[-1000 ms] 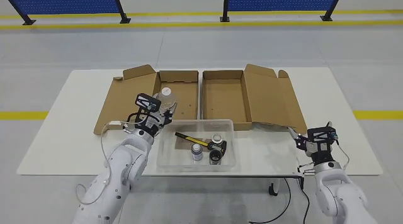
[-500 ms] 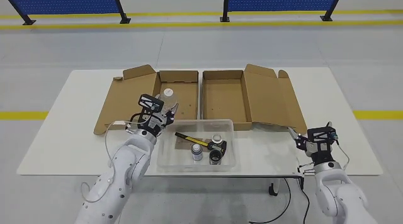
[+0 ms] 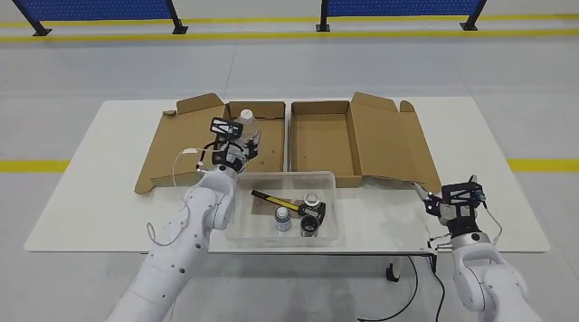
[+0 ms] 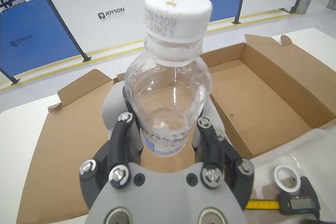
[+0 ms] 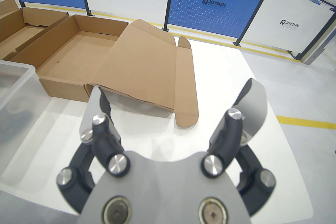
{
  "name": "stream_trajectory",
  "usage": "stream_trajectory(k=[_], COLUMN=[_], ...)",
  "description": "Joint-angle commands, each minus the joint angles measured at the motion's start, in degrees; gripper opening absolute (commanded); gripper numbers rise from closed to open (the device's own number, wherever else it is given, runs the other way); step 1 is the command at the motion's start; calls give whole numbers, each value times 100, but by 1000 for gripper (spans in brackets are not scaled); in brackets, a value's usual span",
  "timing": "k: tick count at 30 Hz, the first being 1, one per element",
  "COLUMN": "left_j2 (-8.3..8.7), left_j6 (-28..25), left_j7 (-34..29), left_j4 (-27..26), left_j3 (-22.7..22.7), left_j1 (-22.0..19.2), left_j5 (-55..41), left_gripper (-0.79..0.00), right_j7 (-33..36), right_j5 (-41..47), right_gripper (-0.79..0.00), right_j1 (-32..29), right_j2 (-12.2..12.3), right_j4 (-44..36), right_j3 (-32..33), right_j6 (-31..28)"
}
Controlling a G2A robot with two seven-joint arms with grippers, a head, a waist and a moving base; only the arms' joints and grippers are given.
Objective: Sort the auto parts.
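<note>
While in left gripper (image 4: pixel 166 117), clear white-capped bottle (image 4: pixel 168 83)

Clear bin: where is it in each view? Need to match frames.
Top view: clear bin mid-way along the table's near edge.
Left wrist view: clear bin by the right cardboard box's near corner, caliper inside.
Right wrist view: clear bin beside that box's front wall.
Shared landmark: the right cardboard box.
</note>
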Motion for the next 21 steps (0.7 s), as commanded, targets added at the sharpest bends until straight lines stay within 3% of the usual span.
stream_trajectory(k=[1,8,16,17,19,20,21], left_j2=[-51,-211,-301,-309,-323,-328,-334], left_j6=[18,142,130,133,129,123,122], left_j7=[67,343,522,527,534,538,541], left_j4=[356,1359,1898,1940,2010,2038,2058], left_j3=[105,253,257,250,240,239,235], left_j1=[-162,-526,-714,-726,-738,-739,-735], left_j5=[-18,-214,-236,-241,-241,-223,-217], left_gripper=[-785,-785,-760,-650,-554,-471,-240], right_j7=[0,0,0,0,0,0,0], right_j5=[0,0,0,0,0,0,0], right_gripper=[0,0,0,0,0,0,0], right_j1=[0,0,0,0,0,0,0], right_j2=[0,0,0,0,0,0,0], right_j4=[0,0,0,0,0,0,0], right_j3=[0,0,0,0,0,0,0], right_j6=[0,0,0,0,0,0,0])
